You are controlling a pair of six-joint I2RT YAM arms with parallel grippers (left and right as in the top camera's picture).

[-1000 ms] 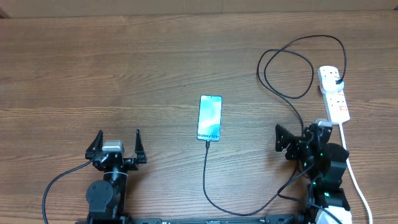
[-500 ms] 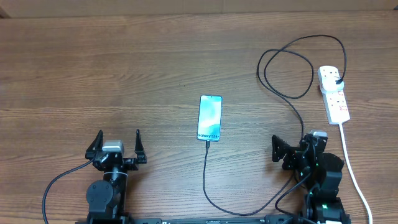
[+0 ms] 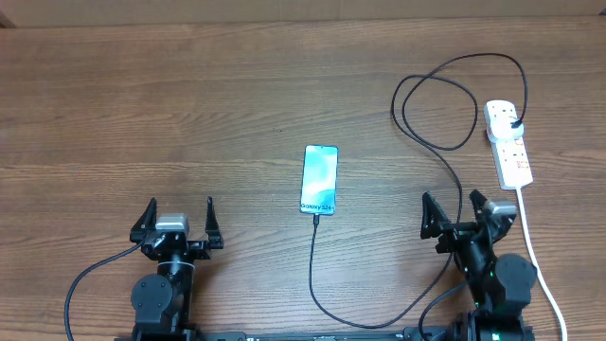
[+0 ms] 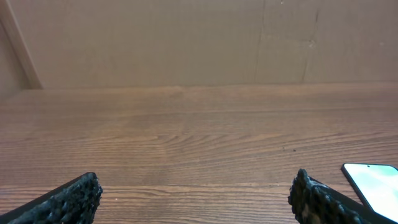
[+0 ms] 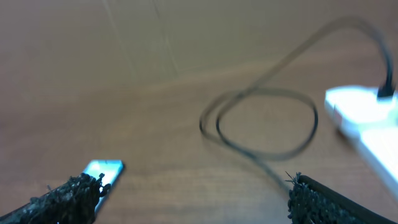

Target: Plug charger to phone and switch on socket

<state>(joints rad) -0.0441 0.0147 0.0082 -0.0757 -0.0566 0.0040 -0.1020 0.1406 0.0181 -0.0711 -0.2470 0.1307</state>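
1. The phone lies flat in the middle of the wooden surface, screen up, with its "Galaxy S24+" text at the near end.
2. The charger meets the phone's near edge with its tip. Its cable curves right, loops, and ends with its plug in the socket at far right.
3. Left fingers — spread wide, holding nothing, near-left of the phone.
4. Right fingers — also wide apart and empty; seen from overhead, the cable passes between them.
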